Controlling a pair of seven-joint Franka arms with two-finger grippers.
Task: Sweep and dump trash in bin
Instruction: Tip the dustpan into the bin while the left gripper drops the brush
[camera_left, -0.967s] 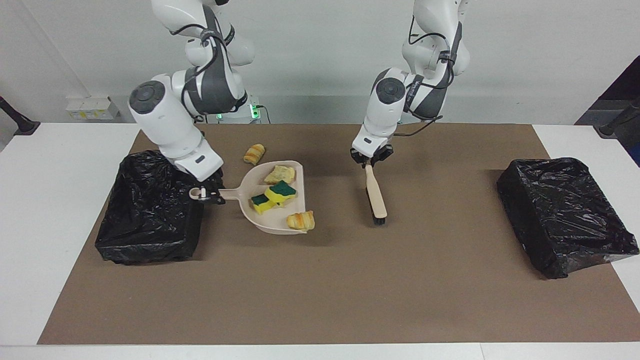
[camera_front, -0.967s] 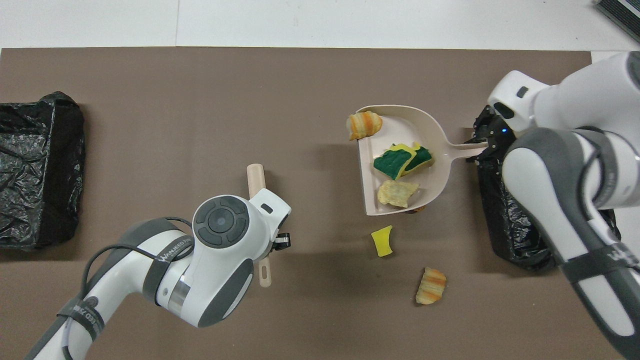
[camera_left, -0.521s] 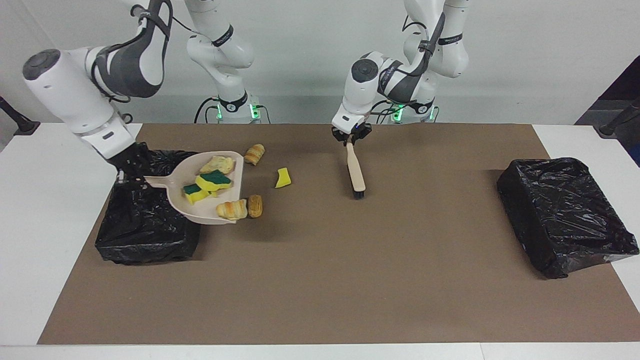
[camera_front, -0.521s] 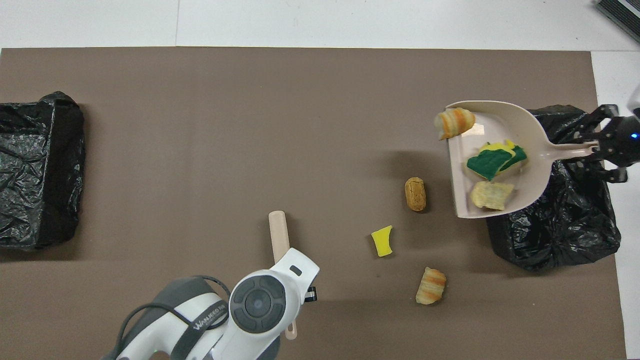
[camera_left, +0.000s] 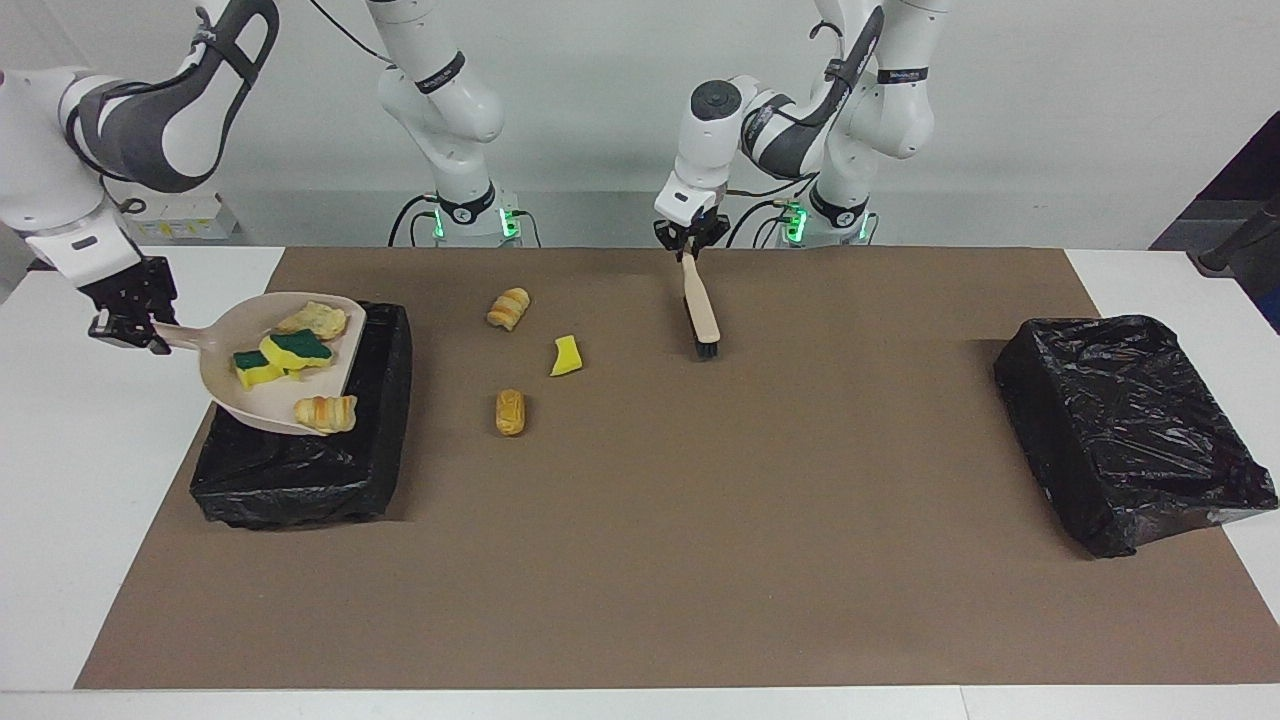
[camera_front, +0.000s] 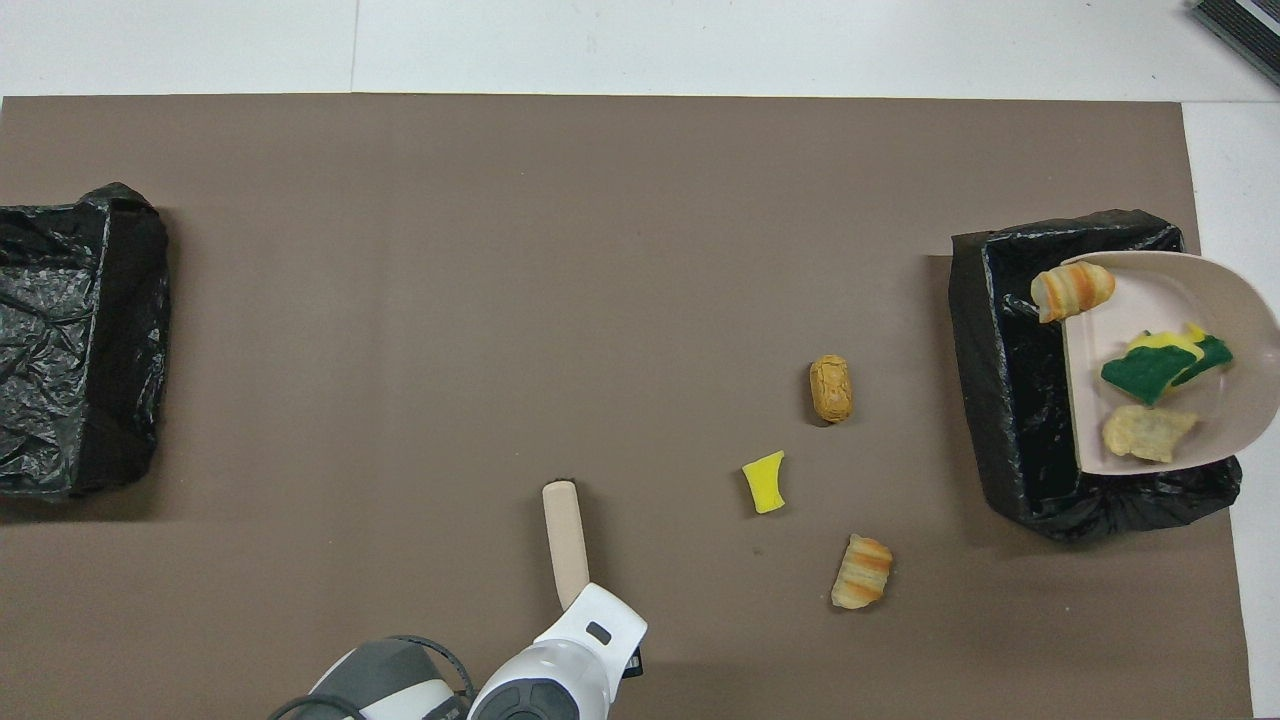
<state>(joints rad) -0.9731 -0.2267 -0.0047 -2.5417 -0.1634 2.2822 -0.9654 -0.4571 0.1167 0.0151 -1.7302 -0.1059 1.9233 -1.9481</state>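
The dustpan (camera_left: 262, 385) was beige, over the black-lined bin (camera_left: 310, 470); in it lay a green-topped yellow sponge (camera_left: 297, 348), a pale yellow crust (camera_left: 313, 319) and an orange-striped roll (camera_left: 325, 413); beside the bin, on the brown mat (camera_left: 700, 520), lay a plain yellow chunk (camera_left: 566, 356); the brush (camera_left: 700, 308) was beige, black-bristled.

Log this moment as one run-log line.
right gripper: holds loaded beige plastic dustpan over black-lined bin | left gripper: holds wooden brush | three scraps on brown mat
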